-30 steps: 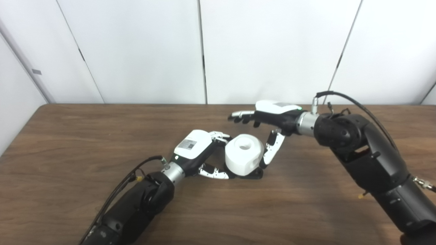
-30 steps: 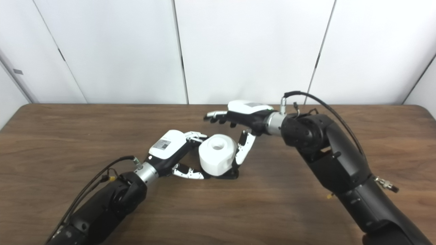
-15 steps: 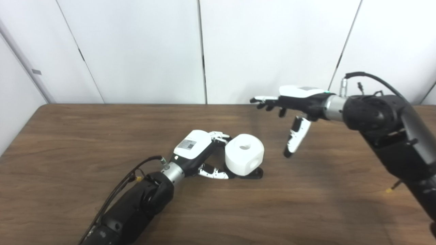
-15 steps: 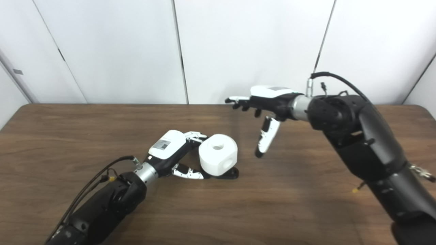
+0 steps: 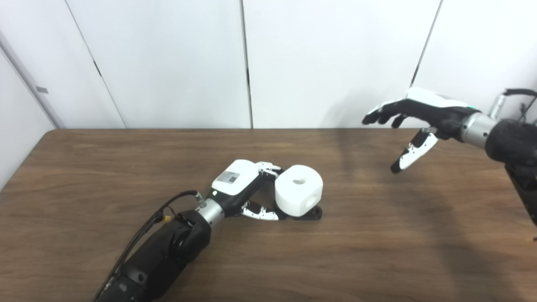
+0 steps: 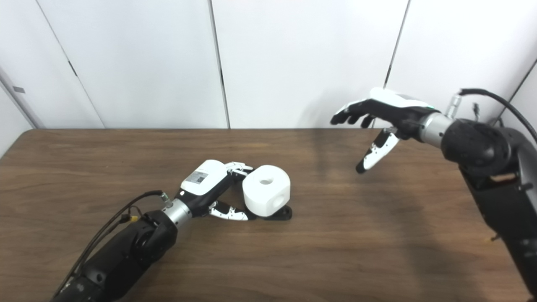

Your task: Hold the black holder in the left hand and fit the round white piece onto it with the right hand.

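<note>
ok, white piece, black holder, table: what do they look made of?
White piece: likely matte plastic, uniform colour, soft edges.
Black holder: probably plastic with a slight sheen; mostly hidden.
Table: dark wood grain, possibly laminate; low sheen.

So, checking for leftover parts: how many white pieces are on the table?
1: the round white piece, mid-table on the black holder, beside the left hand. None visible elsewhere.

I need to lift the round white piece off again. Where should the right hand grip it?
Grip the round white piece across its curved side walls, coming from above right: the left hand blocks its left side, while the right hand is open.
</note>
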Robot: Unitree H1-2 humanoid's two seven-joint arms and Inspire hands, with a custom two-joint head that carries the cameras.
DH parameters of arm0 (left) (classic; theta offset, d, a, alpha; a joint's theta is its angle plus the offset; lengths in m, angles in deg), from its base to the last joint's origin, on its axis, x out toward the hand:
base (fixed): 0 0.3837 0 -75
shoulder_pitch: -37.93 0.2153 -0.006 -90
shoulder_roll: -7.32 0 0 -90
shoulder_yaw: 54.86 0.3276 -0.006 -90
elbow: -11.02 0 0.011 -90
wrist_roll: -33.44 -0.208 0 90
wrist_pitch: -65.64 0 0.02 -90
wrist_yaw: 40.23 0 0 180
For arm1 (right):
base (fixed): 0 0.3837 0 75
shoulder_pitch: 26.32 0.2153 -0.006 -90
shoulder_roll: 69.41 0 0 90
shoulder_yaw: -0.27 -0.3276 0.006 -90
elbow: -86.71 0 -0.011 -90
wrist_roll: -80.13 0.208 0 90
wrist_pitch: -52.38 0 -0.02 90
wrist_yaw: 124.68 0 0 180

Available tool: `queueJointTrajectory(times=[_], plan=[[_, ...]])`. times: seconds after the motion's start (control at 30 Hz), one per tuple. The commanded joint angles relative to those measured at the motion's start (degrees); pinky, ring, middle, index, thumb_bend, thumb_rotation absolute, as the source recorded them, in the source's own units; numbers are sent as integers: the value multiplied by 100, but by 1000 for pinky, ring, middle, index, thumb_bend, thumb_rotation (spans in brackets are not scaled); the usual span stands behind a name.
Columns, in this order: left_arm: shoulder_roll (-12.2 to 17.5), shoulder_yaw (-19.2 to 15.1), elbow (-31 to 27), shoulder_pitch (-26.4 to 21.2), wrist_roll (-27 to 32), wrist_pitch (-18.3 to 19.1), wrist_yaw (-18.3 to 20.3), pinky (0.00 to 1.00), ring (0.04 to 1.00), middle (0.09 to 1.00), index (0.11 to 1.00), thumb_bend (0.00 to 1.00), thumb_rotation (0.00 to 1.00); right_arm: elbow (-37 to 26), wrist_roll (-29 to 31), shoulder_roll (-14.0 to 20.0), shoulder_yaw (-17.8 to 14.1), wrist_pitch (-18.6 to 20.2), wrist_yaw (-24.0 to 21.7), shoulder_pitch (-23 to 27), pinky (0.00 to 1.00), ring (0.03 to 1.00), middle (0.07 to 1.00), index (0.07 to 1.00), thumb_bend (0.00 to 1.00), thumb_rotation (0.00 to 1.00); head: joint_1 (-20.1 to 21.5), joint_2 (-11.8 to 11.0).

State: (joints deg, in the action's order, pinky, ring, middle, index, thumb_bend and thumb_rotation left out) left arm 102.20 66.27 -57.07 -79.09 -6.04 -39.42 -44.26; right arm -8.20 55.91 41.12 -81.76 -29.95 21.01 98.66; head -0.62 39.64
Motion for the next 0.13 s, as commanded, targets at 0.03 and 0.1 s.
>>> queueJointTrajectory(times=[0.03,0.1], plan=[[104,172,309,280,-42,155,715,684,850,816,486,522,74,-21,15,-80,-238,-344,622,31,629,711,754,718,735,0,-7,5],[124,181,281,268,-61,197,776,682,849,818,489,521,76,-8,-26,-141,-259,-391,815,-78,620,714,757,720,721,7,-3,2]])
